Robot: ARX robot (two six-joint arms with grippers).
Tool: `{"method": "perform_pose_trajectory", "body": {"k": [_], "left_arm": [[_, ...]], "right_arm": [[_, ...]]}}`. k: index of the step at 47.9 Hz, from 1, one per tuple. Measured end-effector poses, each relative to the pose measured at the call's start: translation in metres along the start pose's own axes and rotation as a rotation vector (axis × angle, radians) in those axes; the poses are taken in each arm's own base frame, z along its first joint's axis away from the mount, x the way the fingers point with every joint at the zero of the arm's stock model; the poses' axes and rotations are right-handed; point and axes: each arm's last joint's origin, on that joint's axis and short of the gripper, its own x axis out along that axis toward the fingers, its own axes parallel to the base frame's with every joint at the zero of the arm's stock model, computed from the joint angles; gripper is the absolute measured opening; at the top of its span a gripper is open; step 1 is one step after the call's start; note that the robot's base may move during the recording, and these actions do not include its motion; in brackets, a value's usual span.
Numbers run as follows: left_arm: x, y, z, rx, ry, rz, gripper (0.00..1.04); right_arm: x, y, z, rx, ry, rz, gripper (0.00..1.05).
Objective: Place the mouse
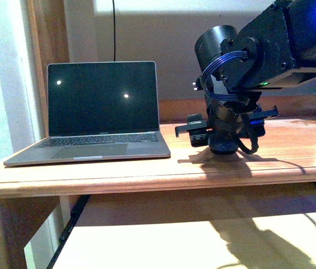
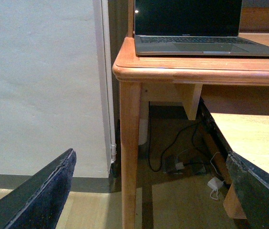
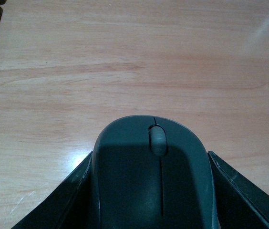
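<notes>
The right gripper [image 1: 223,140] is clamped on the sides of the mouse [image 3: 151,176], held between its fingers low over the tabletop [image 3: 134,62]; I cannot tell if the mouse is touching down. The left gripper [image 2: 150,155] hangs spread and empty. If the jaws part before the mouse is flat, it could drop and skid, and a finger catching on retreat could drag it toward the laptop [image 1: 102,112] to the gripper's left.

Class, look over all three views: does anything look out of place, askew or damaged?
Nothing stands out. The laptop sits open and flat on the desk, and the mouse is gripped evenly in the right pincer over bare wood.
</notes>
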Motion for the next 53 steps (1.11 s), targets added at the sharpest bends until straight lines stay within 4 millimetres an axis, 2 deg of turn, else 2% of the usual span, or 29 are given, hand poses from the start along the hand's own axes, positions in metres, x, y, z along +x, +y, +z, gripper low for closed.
{"method": "perform_pose_trajectory", "body": {"k": [10,17,19,21,27,30,38,40,42,44,48,50,53], "left_arm": [[0.0,0.0,0.0,0.0,0.0,0.0,0.97],[0.0,0.0,0.0,0.0,0.0,0.0,0.97],[0.0,0.0,0.0,0.0,0.0,0.0,0.97],[0.0,0.0,0.0,0.0,0.0,0.0,0.97],[0.0,0.0,0.0,0.0,0.0,0.0,0.97],[0.0,0.0,0.0,0.0,0.0,0.0,0.97],[0.0,0.0,0.0,0.0,0.0,0.0,0.97],[0.0,0.0,0.0,0.0,0.0,0.0,0.97],[0.0,0.0,0.0,0.0,0.0,0.0,0.97],[0.0,0.0,0.0,0.0,0.0,0.0,0.97],[0.0,0.0,0.0,0.0,0.0,0.0,0.97],[0.0,0.0,0.0,0.0,0.0,0.0,0.97],[0.0,0.0,0.0,0.0,0.0,0.0,0.97]], "right_arm": [[0.015,0.008,-0.009,-0.009,0.013,-0.015,0.61],[0.017,0.009,-0.005,0.036,-0.033,0.0,0.91],[0.016,0.007,-0.002,0.058,-0.051,0.014,0.97],[0.014,0.005,-0.001,0.076,-0.065,0.027,0.99],[-0.002,-0.007,0.006,0.133,-0.118,0.106,0.97],[-0.017,-0.018,0.009,0.154,-0.159,0.138,0.97],[-0.077,-0.059,0.008,0.191,-0.297,0.209,0.97],[-0.099,-0.075,-0.001,0.191,-0.34,0.221,0.97],[-0.122,-0.094,-0.021,0.182,-0.363,0.244,0.97],[-0.135,-0.108,-0.044,0.173,-0.355,0.253,0.97],[-0.149,-0.132,-0.095,0.147,-0.3,0.259,0.97],[-0.155,-0.145,-0.13,0.127,-0.252,0.253,0.97],[-0.159,-0.154,-0.157,0.114,-0.208,0.248,0.97]]}}
